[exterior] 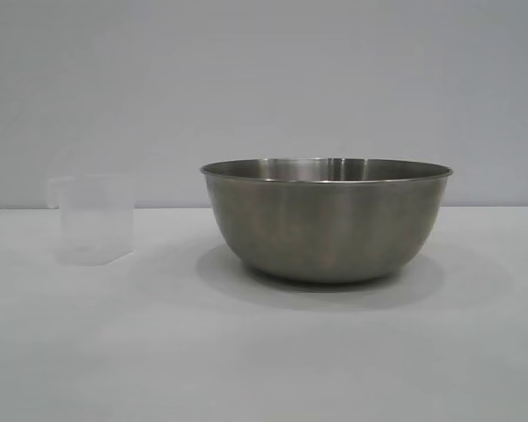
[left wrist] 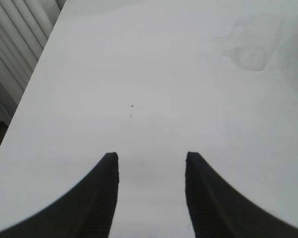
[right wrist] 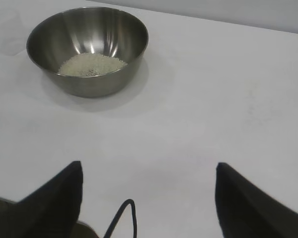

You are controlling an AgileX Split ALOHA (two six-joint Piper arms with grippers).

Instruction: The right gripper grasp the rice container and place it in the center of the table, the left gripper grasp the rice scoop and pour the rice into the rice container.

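The rice container (exterior: 326, 220), a wide steel bowl, stands upright on the white table (exterior: 264, 352) a little right of middle; the right wrist view looks into the rice container (right wrist: 88, 49) and shows a patch of white rice (right wrist: 92, 64) on its bottom. The rice scoop (exterior: 94, 220), a frosted plastic cup, stands upright to the bowl's left, apart from it, and shows faintly as the rice scoop (left wrist: 253, 44) and the rice scoop (right wrist: 7, 29). My left gripper (left wrist: 151, 158) is open over bare table, far from the scoop. My right gripper (right wrist: 149, 166) is open wide, well back from the bowl. Neither holds anything.
The table's edge (left wrist: 25, 99) runs beside my left gripper, with white ribbed slats (left wrist: 15, 29) beyond it. A thin black cable loop (right wrist: 125, 218) hangs near my right gripper. A plain pale wall (exterior: 264, 79) stands behind the table. No arm shows in the exterior view.
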